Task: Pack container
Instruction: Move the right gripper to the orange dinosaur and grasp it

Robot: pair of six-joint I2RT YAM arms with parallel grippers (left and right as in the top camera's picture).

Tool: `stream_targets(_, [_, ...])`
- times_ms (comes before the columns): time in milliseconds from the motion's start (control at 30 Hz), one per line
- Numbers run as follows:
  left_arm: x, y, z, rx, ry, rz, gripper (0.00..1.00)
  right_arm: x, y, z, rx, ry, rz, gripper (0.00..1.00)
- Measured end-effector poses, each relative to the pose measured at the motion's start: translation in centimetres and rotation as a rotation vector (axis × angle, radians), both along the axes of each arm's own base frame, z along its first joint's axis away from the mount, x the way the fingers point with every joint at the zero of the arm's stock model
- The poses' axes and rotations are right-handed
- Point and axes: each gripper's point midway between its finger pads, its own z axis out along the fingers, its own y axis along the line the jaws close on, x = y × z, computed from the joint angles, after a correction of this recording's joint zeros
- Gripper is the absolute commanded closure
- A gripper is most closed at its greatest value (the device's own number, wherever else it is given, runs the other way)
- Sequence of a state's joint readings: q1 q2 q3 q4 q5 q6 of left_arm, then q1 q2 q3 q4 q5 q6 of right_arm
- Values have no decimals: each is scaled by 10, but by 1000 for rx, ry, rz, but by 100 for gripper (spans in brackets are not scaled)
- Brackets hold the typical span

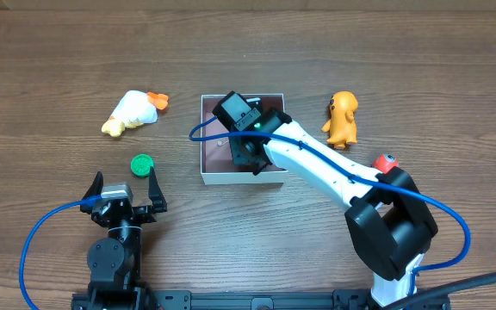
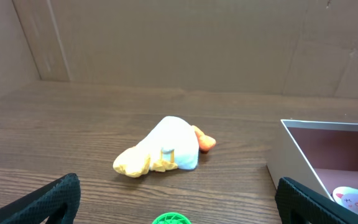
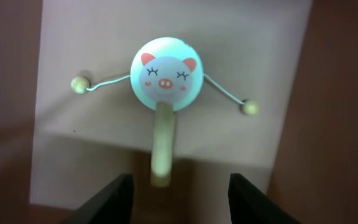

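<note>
The container [image 1: 231, 178] is a shallow white-walled box with a pink floor at the table's middle. My right gripper [image 1: 246, 153] hangs over its inside. In the right wrist view a pig-face drum toy [image 3: 165, 73] with a pale wooden handle and two beads on strings lies flat on the container floor [image 3: 247, 43]. My right gripper [image 3: 180, 180] stands open, and the handle's end lies free between its fingers. My left gripper [image 1: 126, 179] is open wide near the front left, with a green disc [image 1: 142, 164] just ahead of it. The left wrist view shows the container wall [image 2: 291, 158] and the pig toy [image 2: 353, 199] inside.
A white and yellow plush duck [image 1: 134, 112] lies left of the container. An orange dog figure [image 1: 343, 119] stands to its right. A small red thing [image 1: 387, 161] sits beside the right arm. In the left wrist view the duck [image 2: 163, 149] lies beyond the green disc [image 2: 169, 219].
</note>
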State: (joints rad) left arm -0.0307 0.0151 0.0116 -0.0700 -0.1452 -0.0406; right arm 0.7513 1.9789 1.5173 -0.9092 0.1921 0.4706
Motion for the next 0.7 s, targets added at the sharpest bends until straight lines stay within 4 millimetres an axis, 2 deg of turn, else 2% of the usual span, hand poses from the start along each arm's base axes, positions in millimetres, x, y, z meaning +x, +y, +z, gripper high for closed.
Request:
stream_targets(67, [0, 0, 0, 0, 0, 0, 0, 3, -1, 19, 4, -25, -5, 49])
stream_targets(133, [0, 0, 0, 0, 0, 0, 0, 7, -3, 50, 21, -67, -13, 48])
stream_targets(233, [0, 0, 0, 0, 0, 0, 0, 15, -17, 119, 82, -186, -49, 48])
stream_targets(267, [0, 0, 0, 0, 0, 0, 0, 16, -28, 143, 96, -229, -71, 47])
stream_targets(300, [0, 0, 0, 0, 0, 0, 0, 15, -39, 158, 101, -257, -91, 45])
stream_targets(333, [0, 0, 0, 0, 0, 0, 0, 15, -54, 176, 106, -290, -124, 36])
stream_targets(367, [0, 0, 0, 0, 0, 0, 0, 17, -82, 202, 112, -344, -186, 32])
stream_targets(400, [0, 0, 0, 0, 0, 0, 0, 19, -104, 209, 100, -354, -240, 27])
stream_targets(467, [0, 0, 0, 0, 0, 0, 0, 24, -127, 207, 74, -344, -299, 20])
stream_targets(533, [0, 0, 0, 0, 0, 0, 0, 35, -152, 195, 38, -318, -366, 16])
stream_targets(700, [0, 0, 0, 0, 0, 0, 0, 52, -201, 148, -47, -229, -491, 10])
